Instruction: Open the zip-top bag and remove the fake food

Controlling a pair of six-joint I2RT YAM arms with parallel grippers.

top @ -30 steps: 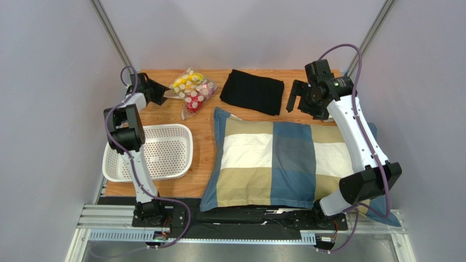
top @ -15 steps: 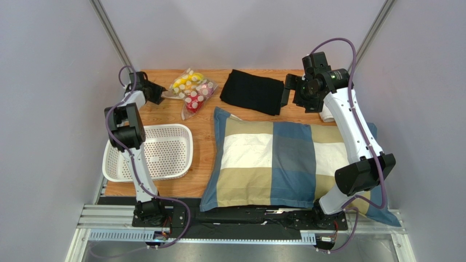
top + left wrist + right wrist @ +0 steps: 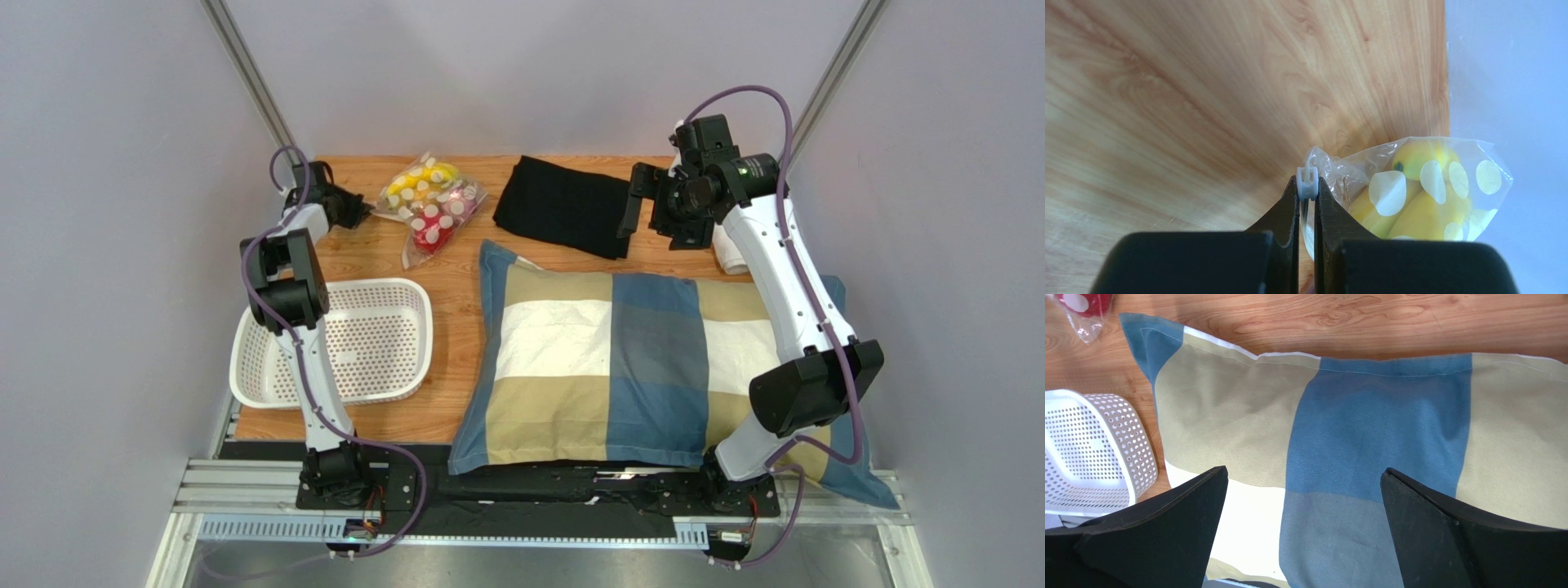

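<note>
The clear zip-top bag (image 3: pixel 429 203) with whitish spots lies at the back left of the wooden table. Inside it is the fake food: yellow bananas (image 3: pixel 1420 211) and a red piece (image 3: pixel 431 230). My left gripper (image 3: pixel 1307 184) is at the bag's left corner and is shut on its small white zipper slider (image 3: pixel 1307 181). In the top view the left gripper (image 3: pixel 355 210) touches the bag's left end. My right gripper (image 3: pixel 638 205) hangs open over the right end of the black cloth, and the wrist view shows the right gripper (image 3: pixel 1303 473) holding nothing.
A white perforated tray (image 3: pixel 334 286) sits at the front left. A blue, beige and white checked pillow (image 3: pixel 613 355) covers the middle and right. A folded black cloth (image 3: pixel 564 203) lies behind it. The table's back edge and the wall are just beyond the bag.
My left gripper has closed on the bag's zipper slider. The right arm has moved slightly left, from just right of the black cloth to the black cloth's right end.
</note>
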